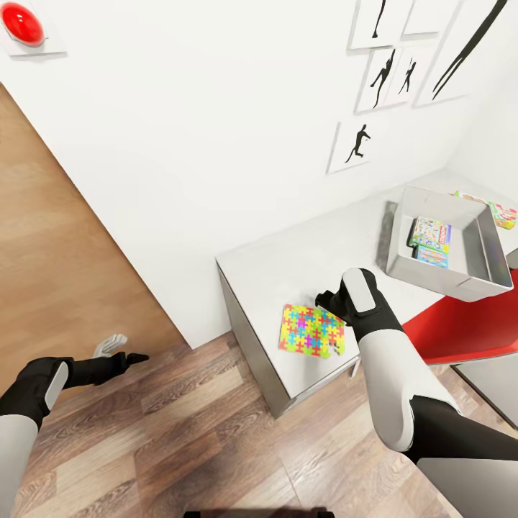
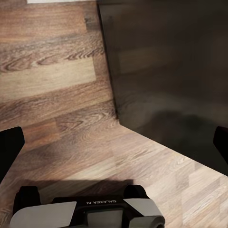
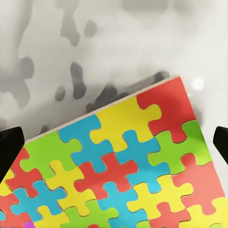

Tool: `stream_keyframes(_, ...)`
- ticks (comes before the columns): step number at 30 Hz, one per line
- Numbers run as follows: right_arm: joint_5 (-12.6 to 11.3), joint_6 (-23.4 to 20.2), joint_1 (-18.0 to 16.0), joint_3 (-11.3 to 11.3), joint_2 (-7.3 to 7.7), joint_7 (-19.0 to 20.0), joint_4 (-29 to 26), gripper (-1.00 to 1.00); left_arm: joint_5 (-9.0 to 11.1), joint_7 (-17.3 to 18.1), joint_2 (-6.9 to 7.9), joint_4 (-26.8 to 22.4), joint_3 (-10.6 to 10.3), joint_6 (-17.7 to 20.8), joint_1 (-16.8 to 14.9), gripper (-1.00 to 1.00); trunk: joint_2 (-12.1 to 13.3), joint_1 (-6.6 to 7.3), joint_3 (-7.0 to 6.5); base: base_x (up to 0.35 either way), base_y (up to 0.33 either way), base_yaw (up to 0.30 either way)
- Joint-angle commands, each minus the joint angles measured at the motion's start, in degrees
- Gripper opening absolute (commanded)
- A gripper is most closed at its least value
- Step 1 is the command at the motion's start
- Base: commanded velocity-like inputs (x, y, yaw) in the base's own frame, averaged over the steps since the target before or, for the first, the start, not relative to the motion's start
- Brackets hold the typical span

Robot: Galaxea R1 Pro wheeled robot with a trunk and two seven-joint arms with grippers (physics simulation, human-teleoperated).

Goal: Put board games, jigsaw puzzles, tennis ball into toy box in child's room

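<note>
One jigsaw puzzle (image 1: 312, 330) lies flat near the front corner of the grey tabletop (image 1: 288, 262), well apart from the toy box (image 1: 475, 252), which stands farther along the same surface and already holds a colourful board game (image 1: 430, 242); another bright box (image 1: 503, 213) lies just behind it. The puzzle looks like a thin, stiff, light board with a glossy face, so it would likely slide rather than bend, and lying flush it offers no side to pinch from above. The best hold is probably at an edge, perhaps after nudging it past the rim of the tabletop so one finger can get underneath. The right arm reaches forward over the tabletop with its wrist bent down, and the right pincer (image 1: 327, 298) hovers at the puzzle's far edge; in the right wrist view its dark fingertips (image 3: 10, 147) stand wide apart above the puzzle (image 3: 118, 166). The left pincer (image 1: 133, 357) hangs idle low over the wooden floor (image 1: 180, 432), fingers spread and holding nothing.
</note>
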State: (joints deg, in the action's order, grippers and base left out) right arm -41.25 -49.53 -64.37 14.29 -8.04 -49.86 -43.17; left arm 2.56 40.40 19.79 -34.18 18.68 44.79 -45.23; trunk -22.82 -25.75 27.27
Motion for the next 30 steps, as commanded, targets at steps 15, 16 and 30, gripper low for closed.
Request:
stream_keyframes(15,-0.59,-0.04,-0.01,0.17,-0.02,-0.59,-0.08,1.0,0.25,0.03,-0.01,-0.01,0.13,0.46,-0.03,1.0,-0.1,-0.03,0.09,-0.02,0.011,0.0)
stream_keyframes(16,-0.59,-0.04,-0.02,0.18,-0.01,-0.59,-0.08,1.0,0.25,0.03,-0.01,-0.01,0.13,0.46,-0.03,1.0,-0.1,-0.03,0.09,-0.014,0.009,0.0)
stream_keyframes(30,-0.59,-0.04,-0.05,0.22,0.04,-0.59,-0.08,1.0,0.26,0.03,-0.01,-0.01,0.06,0.47,-0.03,1.0,-0.1,-0.03,0.09,-0.029,0.066,0.0)
